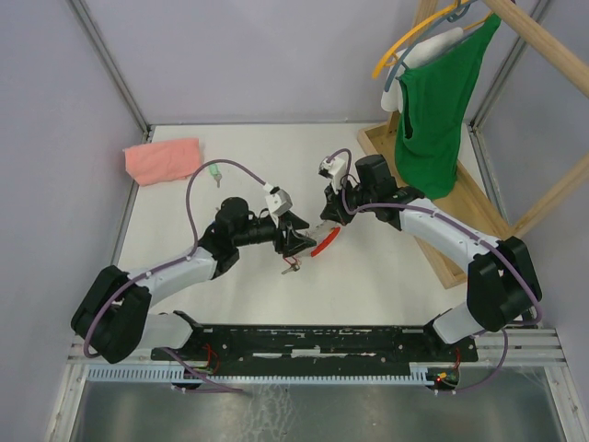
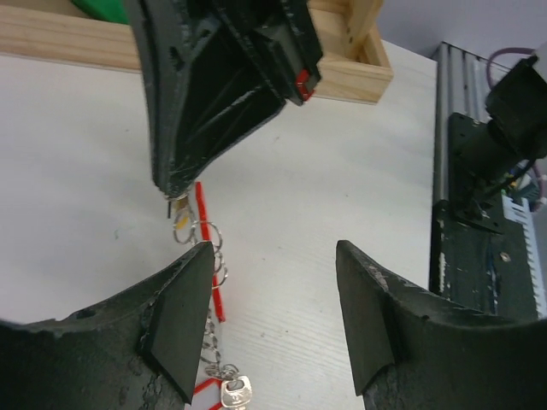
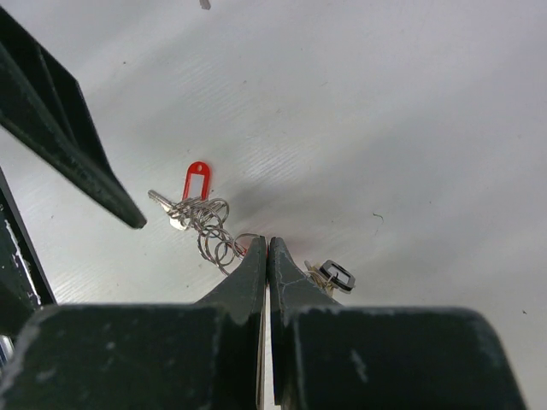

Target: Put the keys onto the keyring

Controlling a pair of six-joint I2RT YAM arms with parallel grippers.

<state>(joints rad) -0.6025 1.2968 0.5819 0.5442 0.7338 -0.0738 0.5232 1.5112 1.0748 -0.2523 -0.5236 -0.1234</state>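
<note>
The keyring (image 1: 322, 245) hangs over mid-table, its red band showing. My right gripper (image 1: 329, 221) is shut on it; in the right wrist view its tips (image 3: 267, 245) pinch the strip between the wire loops (image 3: 211, 229) and the black tag (image 3: 338, 275). A silver key with a red tag (image 3: 196, 181) sits at the loops' far end, also seen in the left wrist view (image 2: 235, 393). My left gripper (image 2: 273, 316) is open and empty, just beside the loops (image 2: 208, 235). A green-tagged key (image 1: 213, 173) lies alone at the back left. The blue-tagged keys are out of view.
A pink folded cloth (image 1: 163, 160) lies at the back left. A wooden rack base (image 1: 433, 212) with a green shirt (image 1: 440, 110) on a hanger stands at the right. The black rail (image 1: 313, 341) runs along the near edge.
</note>
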